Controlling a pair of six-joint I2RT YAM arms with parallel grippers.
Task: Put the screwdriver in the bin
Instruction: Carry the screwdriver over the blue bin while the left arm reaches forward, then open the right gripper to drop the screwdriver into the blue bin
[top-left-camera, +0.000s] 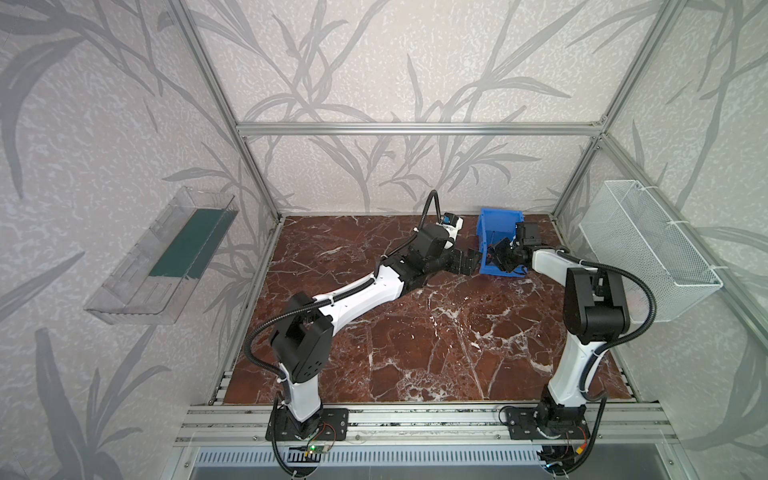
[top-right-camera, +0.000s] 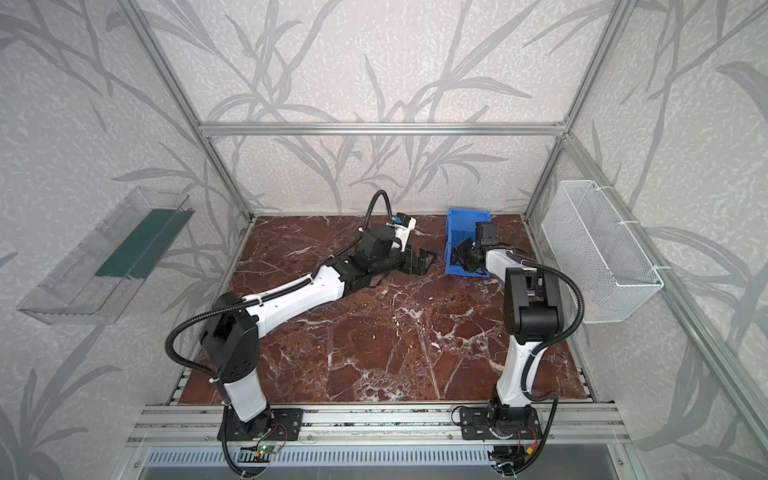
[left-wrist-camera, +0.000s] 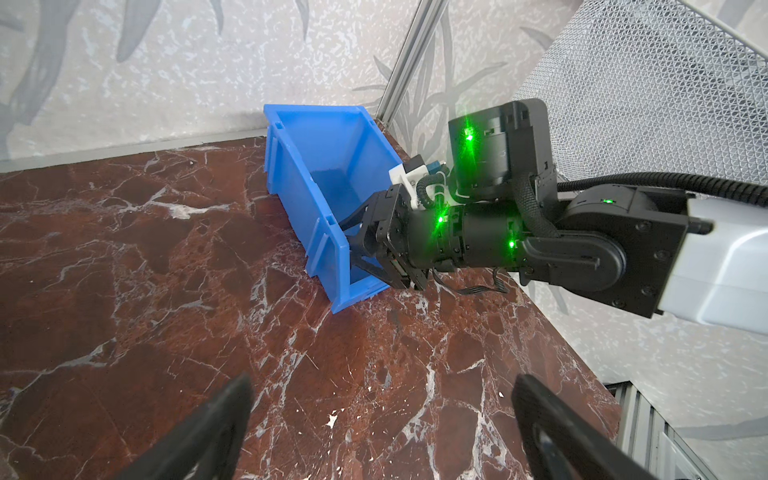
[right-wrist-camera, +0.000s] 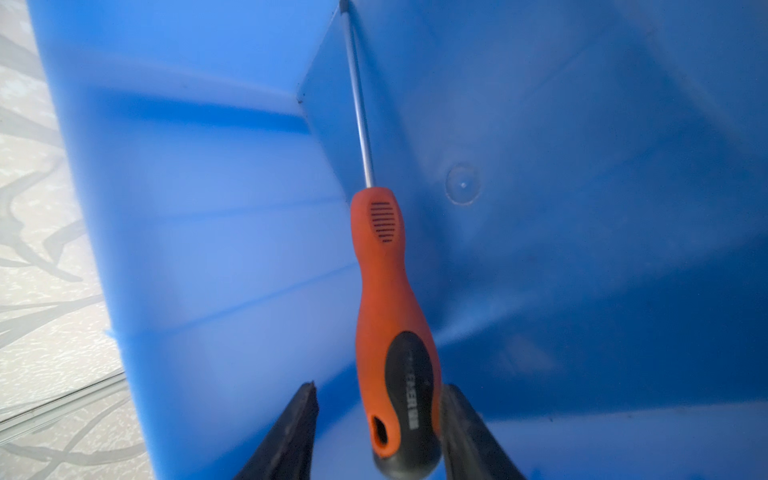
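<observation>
The blue bin (top-left-camera: 498, 220) (top-right-camera: 465, 218) (left-wrist-camera: 316, 166) sits at the back right of the marble table. My right gripper (top-left-camera: 496, 255) (top-right-camera: 461, 253) (left-wrist-camera: 357, 245) (right-wrist-camera: 378, 386) reaches in over its right side wall. The orange-handled screwdriver (right-wrist-camera: 386, 270) lies inside the bin (right-wrist-camera: 208, 208), its shaft pointing into a far corner. Its black end cap sits between my right jaws, which are open: one finger is clear of the handle and the other rests against it. My left gripper (top-left-camera: 471, 259) (top-right-camera: 424, 259) (left-wrist-camera: 382, 382) hovers open just left of the bin, holding nothing.
A white wire-mesh basket (top-left-camera: 648, 249) (left-wrist-camera: 648, 83) hangs on the right wall close to the right arm. A clear plastic tray (top-left-camera: 166, 257) is mounted on the left wall. Aluminium frame posts ring the table (top-left-camera: 415, 353).
</observation>
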